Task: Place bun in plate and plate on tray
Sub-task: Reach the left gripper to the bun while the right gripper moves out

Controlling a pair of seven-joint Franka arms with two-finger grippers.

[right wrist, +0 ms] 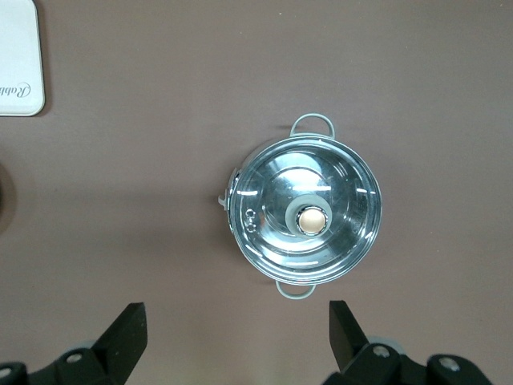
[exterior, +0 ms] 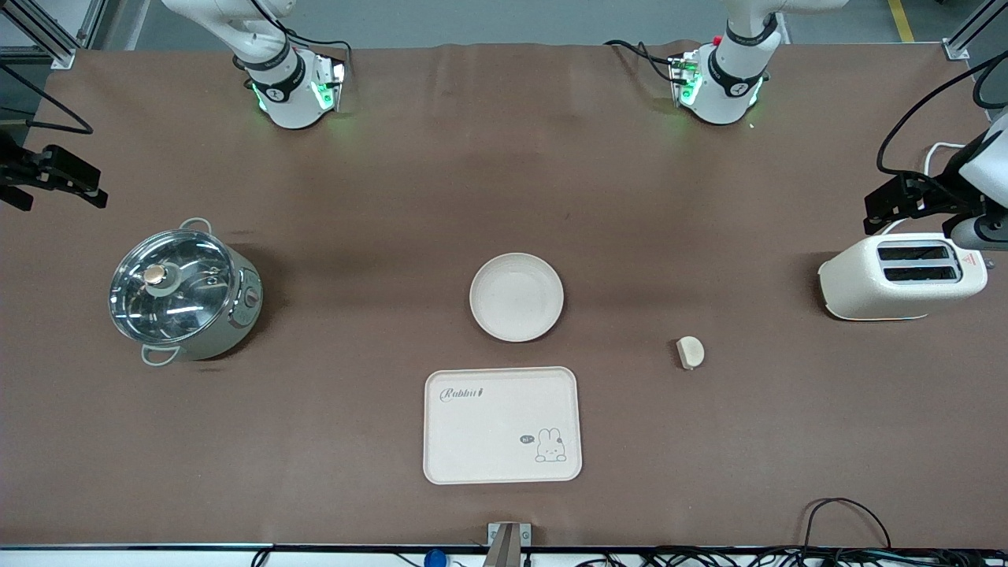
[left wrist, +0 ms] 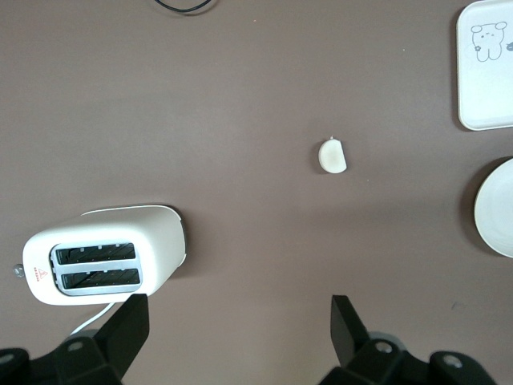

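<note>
The bun (exterior: 690,352) lies on the brown table, toward the left arm's end from the plate; it also shows in the left wrist view (left wrist: 332,156). The plate (exterior: 516,297) is empty at the table's middle, and its edge shows in the left wrist view (left wrist: 498,208). The tray (exterior: 502,425) lies empty, nearer the front camera than the plate, and also shows in both wrist views (left wrist: 485,96) (right wrist: 18,72). My left gripper (exterior: 882,209) (left wrist: 240,329) hangs open and empty, high up beside the toaster. My right gripper (exterior: 90,189) (right wrist: 238,333) hangs open and empty, high up near the pot.
A white toaster (exterior: 902,276) (left wrist: 104,253) stands at the left arm's end. A steel pot with a glass lid (exterior: 183,293) (right wrist: 304,210) stands at the right arm's end. Cables (exterior: 843,512) lie along the table's front edge.
</note>
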